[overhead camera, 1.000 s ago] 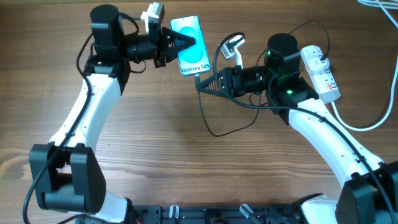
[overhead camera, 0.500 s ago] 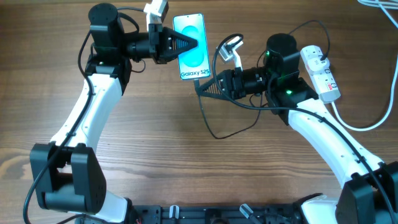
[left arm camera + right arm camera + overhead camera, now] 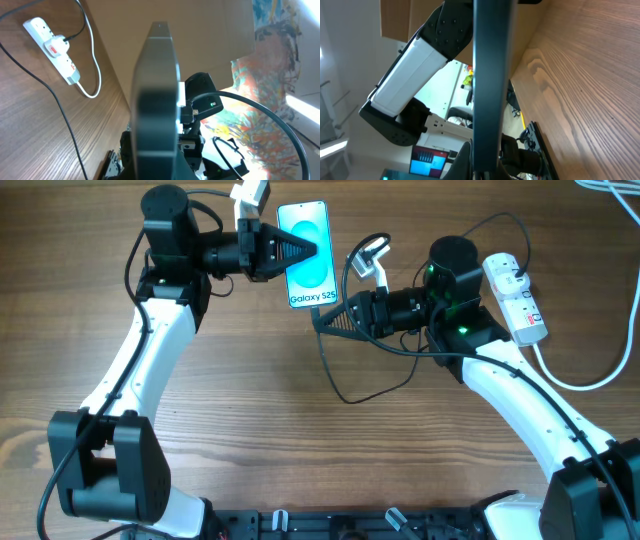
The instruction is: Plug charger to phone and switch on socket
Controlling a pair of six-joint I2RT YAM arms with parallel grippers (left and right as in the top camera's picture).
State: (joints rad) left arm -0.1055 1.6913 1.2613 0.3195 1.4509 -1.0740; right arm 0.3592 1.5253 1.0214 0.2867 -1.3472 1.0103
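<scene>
— What's written on the phone [image 3: 310, 275]?

— "Galaxy S25", dark letters on the white strip at its 6 o'clock end, under the cyan screen. The left gripper [image 3: 314, 250] reaches in from 9 o'clock and is clamped on it, black fingers lying across the screen (its own wrist camera sees the phone edge-on, dead centre).

— Whereabouts on the table [image 3: 250, 440]?

— Around 12 o'clock, with its top end close to the far edge. Toward 6 o'clock there's a broad stretch of bare wood.

— And the other arm?

— The right gripper [image 3: 321, 320] sits just at the phone's lettered end, fingers pinched narrow on the tip of the charger [image 3: 344, 394]. Whether the connector is in the port, I can't tell. The black cable loops down toward 6 o'clock, then back under that arm.

— The socket [image 3: 525, 305]?

— At 2 o'clock near the right edge, well apart from both grippers. The charger's white plug [image 3: 512, 275] is in it, the red marks are too small to read, and a thick white cord [image 3: 580, 385] trails toward 3 o'clock.
</scene>
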